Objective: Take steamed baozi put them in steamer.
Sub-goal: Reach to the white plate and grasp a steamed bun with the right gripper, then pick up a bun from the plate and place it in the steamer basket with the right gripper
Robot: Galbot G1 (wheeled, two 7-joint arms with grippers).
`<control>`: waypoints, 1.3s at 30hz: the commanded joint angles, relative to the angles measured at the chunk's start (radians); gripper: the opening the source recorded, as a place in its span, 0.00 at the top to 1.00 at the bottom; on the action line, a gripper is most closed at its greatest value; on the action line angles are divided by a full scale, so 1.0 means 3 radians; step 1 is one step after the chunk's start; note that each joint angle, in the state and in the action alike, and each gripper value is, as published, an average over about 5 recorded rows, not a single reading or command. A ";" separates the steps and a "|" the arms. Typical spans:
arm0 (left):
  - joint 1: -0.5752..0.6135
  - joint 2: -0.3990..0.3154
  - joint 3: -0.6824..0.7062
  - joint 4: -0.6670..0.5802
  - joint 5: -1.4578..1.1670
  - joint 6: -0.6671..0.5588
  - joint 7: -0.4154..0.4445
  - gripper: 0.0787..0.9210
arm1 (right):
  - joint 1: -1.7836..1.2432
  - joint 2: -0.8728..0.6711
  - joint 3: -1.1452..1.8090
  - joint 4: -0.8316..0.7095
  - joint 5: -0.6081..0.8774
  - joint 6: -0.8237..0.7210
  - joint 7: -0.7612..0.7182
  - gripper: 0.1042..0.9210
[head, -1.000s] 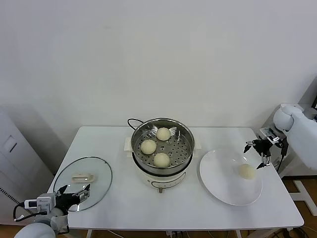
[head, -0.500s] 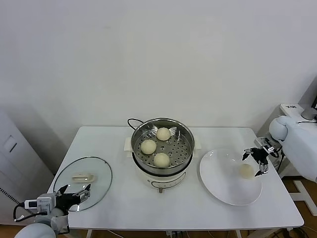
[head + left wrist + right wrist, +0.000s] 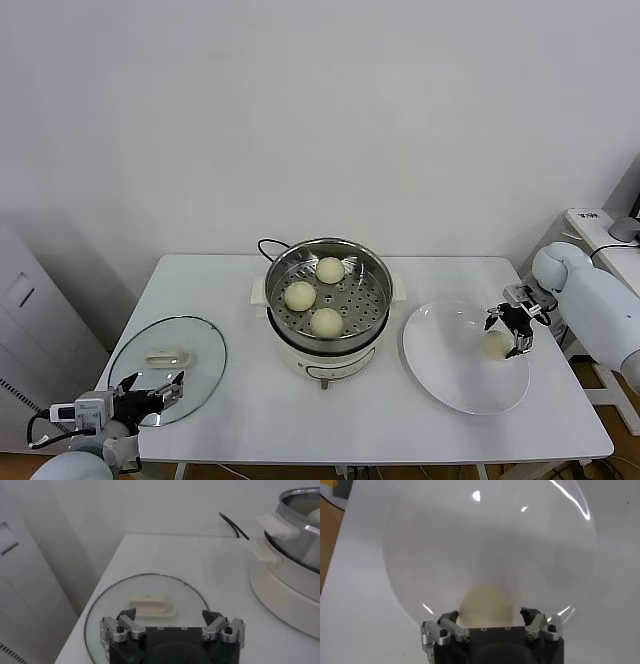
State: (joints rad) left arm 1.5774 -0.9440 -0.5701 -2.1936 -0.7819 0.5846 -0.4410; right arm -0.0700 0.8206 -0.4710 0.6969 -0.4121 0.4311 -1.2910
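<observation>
Here we see our right hand [image 3: 508, 334] lowered over the large white plate [image 3: 445, 375] on the right side of the white worktop [image 3: 300, 420], its two fingers [image 3: 442, 627] set on either side of the one steamed baozi [image 3: 495, 344] that lies there. From the wrist camera the bun [image 3: 487, 605] sits right between the fingertips, close against them, but we cannot tell whether the pads already press into the dough or merely stand beside it; the fingers are drawn partly in around it, and the bun rests on the plate [image 3: 420, 540].

The steamer [image 3: 328, 352] stands in the middle of the worktop, just beside the plate's left rim, a shiny steel pot on a cream base with a black cord [image 3: 268, 245] curling out behind it. On its perforated tray lie three more buns: one toward the back [image 3: 330, 269], one at the left [image 3: 300, 295] and one at the front [image 3: 326, 322], each apart from the others.

Our left hand [image 3: 150, 392] waits low at the near left corner of the worktop, released, its fingers [image 3: 117, 629] spread wide and holding nothing. It hangs over the near edge of the flat glass lid [image 3: 165, 368], which lies on the worktop well to the left of the steamer with its cream handle [image 3: 150, 605] facing up.
</observation>
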 commanded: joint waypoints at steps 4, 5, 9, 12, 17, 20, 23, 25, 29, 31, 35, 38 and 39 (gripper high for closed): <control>0.0005 -0.0002 -0.0007 -0.0002 0.0003 0.0001 -0.0001 0.12 | -0.0035 0.0022 0.0070 0.0007 -0.0173 0.0014 -0.0086 0.36; 0.0005 -0.0003 -0.0006 -0.0003 0.0003 0.0001 -0.0002 0.12 | -0.0037 0.0022 0.0072 0.0012 -0.0175 0.0016 -0.0093 0.37; 0.0002 -0.0009 -0.0005 -0.0004 0.0004 0.0001 -0.0003 0.12 | -0.0042 0.0027 0.0079 0.0028 -0.0176 0.0022 -0.0099 0.43; 0.0001 -0.0018 -0.0002 -0.0003 0.0005 0.0001 -0.0003 0.12 | -0.0037 0.0035 0.0082 0.0036 -0.0181 0.0023 -0.0094 0.47; -0.0004 -0.0036 0.0004 -0.0005 0.0009 0.0002 -0.0008 0.12 | -0.0020 0.0039 0.0075 0.0054 -0.0171 0.0021 -0.0098 0.50; -0.0011 -0.0041 0.0009 -0.0009 0.0018 0.0011 -0.0020 0.12 | -0.0001 0.0014 0.0049 0.0097 -0.0120 0.0011 -0.0124 0.51; -0.0030 -0.0057 0.0025 -0.0013 0.0033 0.0030 -0.0046 0.12 | 0.0075 -0.0052 -0.0042 0.0174 -0.0001 -0.0019 -0.0176 0.52; -0.0048 -0.0075 0.0044 -0.0016 0.0048 0.0045 -0.0064 0.12 | 0.0207 -0.0148 -0.0231 0.0263 0.0193 -0.0085 -0.0233 0.52; -0.0068 -0.0095 0.0065 -0.0017 0.0071 0.0062 -0.0086 0.12 | 0.0621 -0.0407 -0.0791 0.0557 0.0769 -0.0302 -0.0336 0.52; -0.0065 -0.0092 0.0061 -0.0016 0.0073 0.0061 -0.0087 0.12 | 0.0872 -0.0535 -0.1094 0.0737 0.1129 -0.0441 -0.0368 0.52; -0.0053 -0.0084 0.0055 -0.0028 0.0073 0.0059 -0.0090 0.12 | 0.1463 -0.0683 -0.1689 0.1059 0.1755 -0.0761 -0.0369 0.53; -0.0049 -0.0081 0.0056 -0.0047 0.0073 0.0061 -0.0095 0.12 | 0.1843 -0.0719 -0.2082 0.1297 0.2164 -0.1016 -0.0317 0.53; -0.0047 -0.0080 0.0056 -0.0053 0.0073 0.0061 -0.0097 0.12 | 0.1941 -0.0716 -0.2184 0.1375 0.2291 -0.1104 -0.0290 0.53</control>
State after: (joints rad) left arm 1.5629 -0.9682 -0.5557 -2.2033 -0.7619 0.6010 -0.4659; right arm 0.1884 0.6872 -0.7672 0.9071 -0.1145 0.2901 -1.3752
